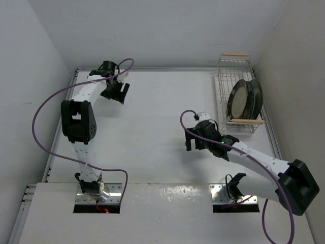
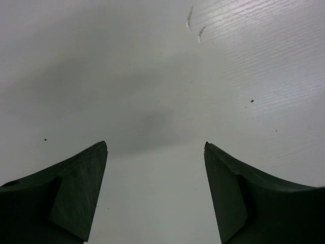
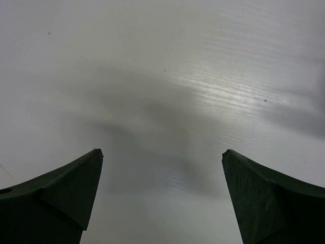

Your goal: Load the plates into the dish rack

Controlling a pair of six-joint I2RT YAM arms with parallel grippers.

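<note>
Plates [image 1: 244, 99] stand in dish rack [image 1: 232, 68]; left pincer [image 2: 156, 147] and right pincer [image 3: 162, 152] both apart, empty

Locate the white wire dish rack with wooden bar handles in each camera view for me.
Top external: dish rack upper right, plates standing inside.
Left wrist: not in it.
Right wrist: not in it.
Shared landmark: white table surface.

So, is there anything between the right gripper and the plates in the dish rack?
Nothing loose does: bare table lies between the right gripper and the dish rack. The plates stand on edge inside it, so only the rack's own wire wall separates them from the open, empty gripper.
</note>
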